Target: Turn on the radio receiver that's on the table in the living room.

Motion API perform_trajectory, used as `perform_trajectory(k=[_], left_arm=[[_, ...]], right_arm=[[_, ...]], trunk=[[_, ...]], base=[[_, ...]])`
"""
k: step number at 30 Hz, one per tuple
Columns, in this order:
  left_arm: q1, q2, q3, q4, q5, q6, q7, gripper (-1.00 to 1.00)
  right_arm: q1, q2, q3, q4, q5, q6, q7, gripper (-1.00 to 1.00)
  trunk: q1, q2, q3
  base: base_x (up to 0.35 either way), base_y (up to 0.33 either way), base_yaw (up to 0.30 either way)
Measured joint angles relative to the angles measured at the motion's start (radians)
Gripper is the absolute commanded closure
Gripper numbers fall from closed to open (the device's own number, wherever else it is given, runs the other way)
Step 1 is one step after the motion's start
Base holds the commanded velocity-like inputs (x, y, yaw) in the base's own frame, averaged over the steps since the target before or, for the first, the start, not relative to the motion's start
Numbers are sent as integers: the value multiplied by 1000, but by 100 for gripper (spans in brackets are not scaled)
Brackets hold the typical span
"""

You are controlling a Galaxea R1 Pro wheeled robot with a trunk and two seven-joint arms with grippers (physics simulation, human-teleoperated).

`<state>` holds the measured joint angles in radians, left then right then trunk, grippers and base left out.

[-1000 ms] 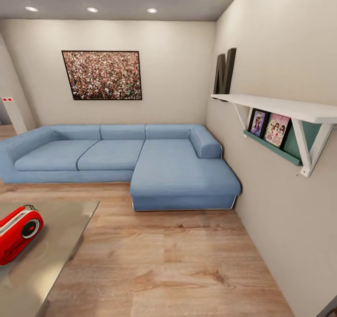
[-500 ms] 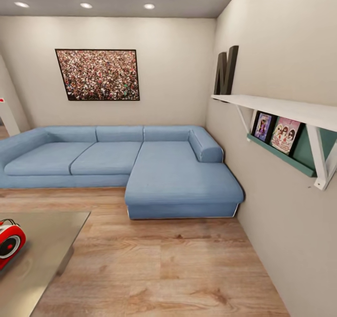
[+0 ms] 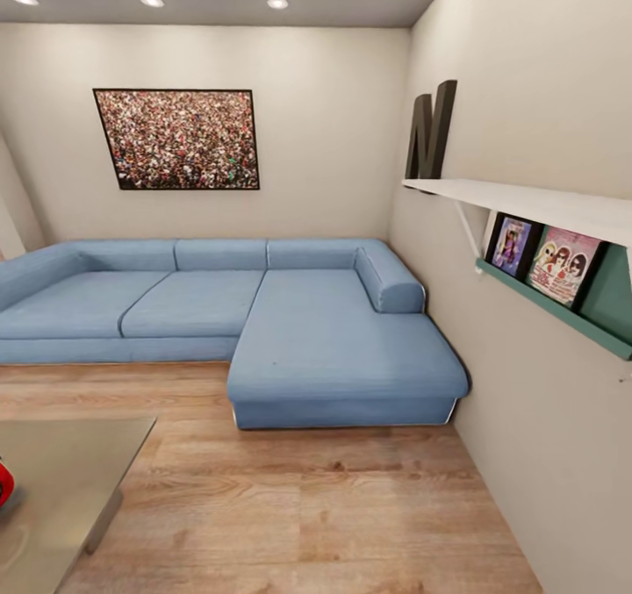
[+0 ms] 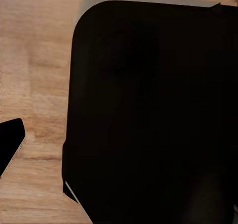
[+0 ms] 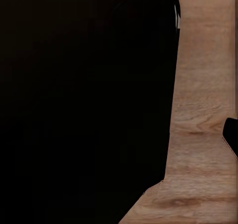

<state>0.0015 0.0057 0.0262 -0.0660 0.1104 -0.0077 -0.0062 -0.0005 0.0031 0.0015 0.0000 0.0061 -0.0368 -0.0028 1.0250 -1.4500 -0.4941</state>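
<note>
Where the head view looks: into the living room [image 3: 290, 506], over a light wood plank floor [image 3: 316, 524] toward a far wall.
Radio receiver: only a thin red sliver of the radio receiver [image 3: 3, 486] shows, at the left edge of the head view, cut off by the frame.
Worktop: the grey-taupe worktop [image 3: 75, 480] carries the radio; one corner of it reaches into the lower left of the head view, with bare floor beside it.
Sofa: a light blue corner sofa [image 3: 263, 313] stands against the far wall, its chaise end running toward the camera along the right-hand wall, well apart from the worktop.
Wall things: a framed picture [image 3: 177, 138] of a dense crowd pattern hangs above the sofa; on the right wall a white shelf [image 3: 527, 203] bears a dark letter N [image 3: 430, 131], and a teal ledge [image 3: 562, 309] under it holds two small covers.
Left wrist view: a large dark rounded body [image 4: 153, 115] over the plank floor; a dark tip [image 4: 10, 144] juts in at one edge.
Right wrist view: a dark mass [image 5: 84, 105] beside a strip of plank floor.
Tool state: whether either tool stands wide or narrow cannot be told.
Radio relative to tool: cannot be told.
</note>
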Motion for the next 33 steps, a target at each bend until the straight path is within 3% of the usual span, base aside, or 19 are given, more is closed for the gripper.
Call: perform_trajectory(k=[33], left_arm=[[0, 0, 1, 0, 0, -2, 0, -100]], right_arm=[[0, -1, 0, 0, -1, -1, 0, -100]], trunk=[[0, 0, 0]], base=[[316, 0, 0]])
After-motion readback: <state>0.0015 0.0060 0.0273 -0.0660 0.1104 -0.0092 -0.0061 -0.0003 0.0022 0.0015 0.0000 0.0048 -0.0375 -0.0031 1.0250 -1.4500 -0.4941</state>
